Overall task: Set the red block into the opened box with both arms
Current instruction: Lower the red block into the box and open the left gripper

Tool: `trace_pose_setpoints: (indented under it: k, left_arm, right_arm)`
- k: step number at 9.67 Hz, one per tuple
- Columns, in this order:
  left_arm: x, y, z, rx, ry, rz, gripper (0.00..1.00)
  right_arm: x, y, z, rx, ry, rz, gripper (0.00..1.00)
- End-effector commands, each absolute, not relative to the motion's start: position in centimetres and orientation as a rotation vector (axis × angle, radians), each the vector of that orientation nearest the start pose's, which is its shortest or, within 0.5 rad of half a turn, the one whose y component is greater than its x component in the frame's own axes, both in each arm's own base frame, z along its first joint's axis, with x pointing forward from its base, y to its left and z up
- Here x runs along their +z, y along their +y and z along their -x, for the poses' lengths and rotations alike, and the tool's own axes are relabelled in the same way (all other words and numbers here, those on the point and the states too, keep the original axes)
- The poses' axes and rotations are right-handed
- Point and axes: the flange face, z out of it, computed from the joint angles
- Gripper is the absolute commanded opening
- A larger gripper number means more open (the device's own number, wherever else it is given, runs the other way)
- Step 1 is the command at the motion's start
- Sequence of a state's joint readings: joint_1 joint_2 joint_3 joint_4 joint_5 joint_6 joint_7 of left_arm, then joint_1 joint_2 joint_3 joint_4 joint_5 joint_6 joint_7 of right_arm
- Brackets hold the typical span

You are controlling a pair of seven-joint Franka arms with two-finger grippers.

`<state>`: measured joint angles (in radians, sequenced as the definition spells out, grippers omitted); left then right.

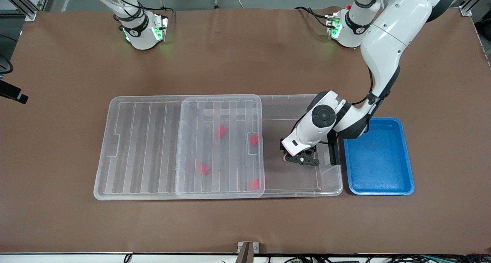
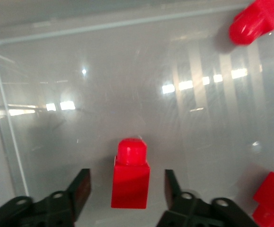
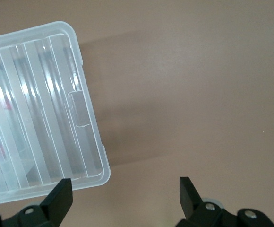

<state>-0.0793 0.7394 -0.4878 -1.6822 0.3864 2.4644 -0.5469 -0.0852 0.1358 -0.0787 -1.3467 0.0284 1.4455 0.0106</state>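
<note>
Inside the uncovered end of the clear box, a red block lies on the floor with its nub pointing away from my left gripper. The left gripper is open, a finger on each side of the block with a gap on both sides. In the front view the hand hides this block. The ribbed lid is slid toward the right arm's end, and several red blocks show through it. My right gripper is open with nothing in it, over bare table beside the lid's corner; only a black fingertip of it shows at the front view's left edge.
A blue tray stands beside the box at the left arm's end. A black latch bar sits on that short end of the box. Two more red blocks lie close to the left gripper.
</note>
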Motion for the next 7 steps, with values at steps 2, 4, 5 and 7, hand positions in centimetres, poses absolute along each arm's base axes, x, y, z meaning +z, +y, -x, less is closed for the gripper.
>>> trace_pose_setpoints:
  k: [2,4,5,7]
  left_arm:
    - [28.1,-33.8,-59.5,-0.150,0.276,3.192,1.00]
    - [33.1,-33.0,-58.7,-0.168,0.303,3.117,1.00]
    - [36.0,-32.3,-58.3,-0.181,0.283,3.082,1.00]
    - [41.1,-28.8,-58.1,-0.163,0.170,3.030,1.00]
  right_arm:
    - [64.2,-9.1,-57.0,0.055,0.235,3.104,1.00]
    - [64.2,-9.1,-57.0,0.055,0.233,3.104,1.00]
    - [64.1,-9.1,-57.0,0.058,0.233,3.104,1.00]
    - [64.2,-9.2,-57.0,0.055,0.235,3.104,1.00]
